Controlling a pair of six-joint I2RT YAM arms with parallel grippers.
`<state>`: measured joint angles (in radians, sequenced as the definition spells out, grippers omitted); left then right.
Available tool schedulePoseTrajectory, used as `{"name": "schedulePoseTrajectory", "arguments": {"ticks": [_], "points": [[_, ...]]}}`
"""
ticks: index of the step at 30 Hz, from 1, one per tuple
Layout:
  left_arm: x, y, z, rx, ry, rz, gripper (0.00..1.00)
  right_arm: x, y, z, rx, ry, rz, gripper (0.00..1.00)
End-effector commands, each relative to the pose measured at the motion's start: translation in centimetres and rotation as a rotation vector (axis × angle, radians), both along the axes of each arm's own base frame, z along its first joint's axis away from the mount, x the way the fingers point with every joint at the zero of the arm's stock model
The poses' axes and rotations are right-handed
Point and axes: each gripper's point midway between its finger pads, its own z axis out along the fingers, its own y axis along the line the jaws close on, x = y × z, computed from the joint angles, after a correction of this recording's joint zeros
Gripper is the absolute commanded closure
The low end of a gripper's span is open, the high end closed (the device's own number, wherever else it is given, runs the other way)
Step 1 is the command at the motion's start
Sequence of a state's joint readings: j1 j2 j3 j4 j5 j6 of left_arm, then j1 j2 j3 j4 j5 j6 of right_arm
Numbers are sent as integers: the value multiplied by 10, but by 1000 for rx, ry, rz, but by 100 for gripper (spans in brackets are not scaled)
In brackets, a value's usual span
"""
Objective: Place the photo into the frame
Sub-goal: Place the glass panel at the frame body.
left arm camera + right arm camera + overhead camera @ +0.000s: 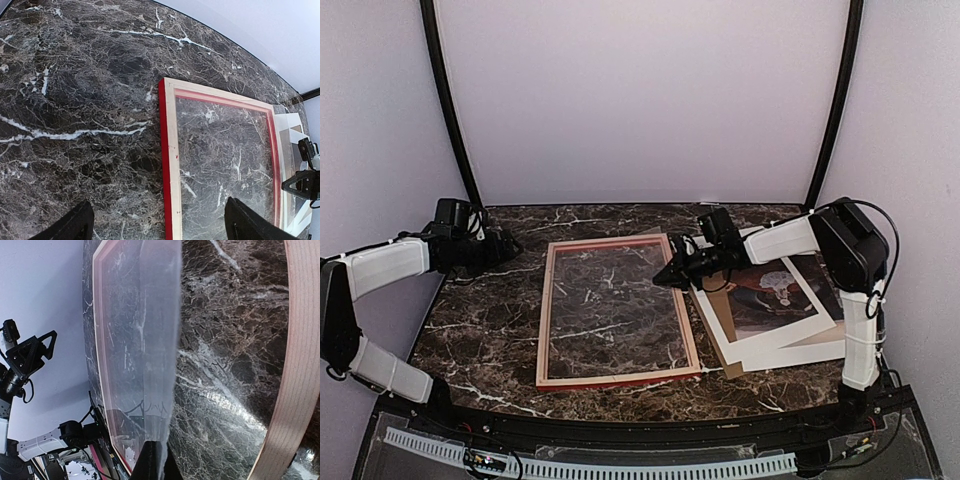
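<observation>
The frame (548,310) lies flat mid-table with its pale wood back up; its red edge shows in the left wrist view (170,165). The photo (775,290), dark brown with a pale figure and white margin, lies face up to the frame's right, under my right arm. My right gripper (670,275) is shut on the edge of a clear transparent sheet (145,340) and holds it tilted over the frame's opening; the frame's wood rail (295,365) runs beside it. My left gripper (510,245) is open and empty above the table, left of the frame.
A white sheet (800,350) and a brown board corner (732,370) lie under the photo at the right. Black tent poles (450,110) rise at the back corners. The dark marble table (480,320) is bare left of the frame.
</observation>
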<state>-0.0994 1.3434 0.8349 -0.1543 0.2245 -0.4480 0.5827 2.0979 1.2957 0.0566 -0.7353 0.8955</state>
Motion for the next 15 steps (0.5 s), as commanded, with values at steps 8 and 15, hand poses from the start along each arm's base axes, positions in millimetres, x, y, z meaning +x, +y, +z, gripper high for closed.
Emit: {"name": "schedulePoseTrajectory", "arguments": {"ticks": [8, 15], "points": [[-3, -4, -4, 0, 4, -19, 7, 4, 3, 26, 9, -71, 19, 100], [-2, -4, -4, -1, 5, -21, 7, 4, 2, 27, 1, -76, 13, 100]]}}
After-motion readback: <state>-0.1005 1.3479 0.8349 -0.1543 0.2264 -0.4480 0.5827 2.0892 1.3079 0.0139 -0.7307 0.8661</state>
